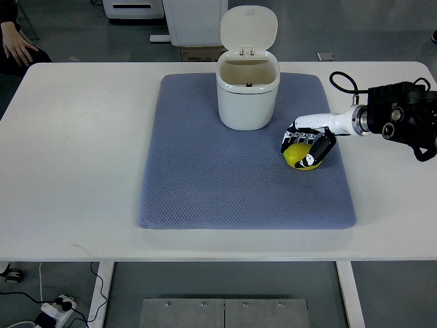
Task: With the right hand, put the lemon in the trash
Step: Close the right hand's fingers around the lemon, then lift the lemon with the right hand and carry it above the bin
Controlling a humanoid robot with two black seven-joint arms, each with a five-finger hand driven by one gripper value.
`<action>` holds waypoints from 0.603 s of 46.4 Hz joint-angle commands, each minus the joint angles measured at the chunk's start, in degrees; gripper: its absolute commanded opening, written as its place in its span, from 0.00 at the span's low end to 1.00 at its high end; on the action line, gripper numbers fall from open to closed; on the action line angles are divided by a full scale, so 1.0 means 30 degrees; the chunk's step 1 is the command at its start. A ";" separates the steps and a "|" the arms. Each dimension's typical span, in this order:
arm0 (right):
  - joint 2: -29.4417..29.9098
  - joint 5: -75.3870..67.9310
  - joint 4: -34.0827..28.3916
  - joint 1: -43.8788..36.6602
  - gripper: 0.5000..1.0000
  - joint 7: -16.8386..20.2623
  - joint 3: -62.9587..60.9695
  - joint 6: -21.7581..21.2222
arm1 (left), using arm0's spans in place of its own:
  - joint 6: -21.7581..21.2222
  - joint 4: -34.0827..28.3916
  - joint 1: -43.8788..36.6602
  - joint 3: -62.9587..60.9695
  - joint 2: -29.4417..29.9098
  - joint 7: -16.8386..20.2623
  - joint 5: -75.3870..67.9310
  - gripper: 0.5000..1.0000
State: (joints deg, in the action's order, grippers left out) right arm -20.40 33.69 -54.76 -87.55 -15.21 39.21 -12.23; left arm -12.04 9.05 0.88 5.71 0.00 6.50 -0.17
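Note:
A yellow lemon [298,156] lies on the blue-grey mat [225,184], to the right of the bin. My right hand [307,142] comes in from the right edge and its fingers are curled over the top and sides of the lemon, which still rests on the mat. The white trash bin [247,96] stands at the back middle of the mat with its lid flipped up and open. The bin's inside looks empty. My left arm does not show.
The mat lies on a white table [68,171]. A person's hand [17,48] rests at the table's far left corner. White equipment and a cardboard box stand on the floor behind the table.

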 commanded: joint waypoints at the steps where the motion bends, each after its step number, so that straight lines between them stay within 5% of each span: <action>1: -0.0055 0.0049 0.0030 -0.0055 0.00 -0.0145 0.0026 0.0003 | 0.0000 0.0000 0.0000 0.0000 0.0000 0.0000 -0.0001 1.00; 28: -0.0934 -0.0185 0.0235 -0.1080 0.00 -0.0526 0.0055 -0.0407 | 0.0000 0.0000 0.0000 0.0000 0.0000 0.0000 -0.0001 1.00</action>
State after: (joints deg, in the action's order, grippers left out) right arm -22.91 33.34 -54.10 -90.13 -16.79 39.38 -13.15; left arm -12.04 9.05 0.87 5.71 0.00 6.50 -0.17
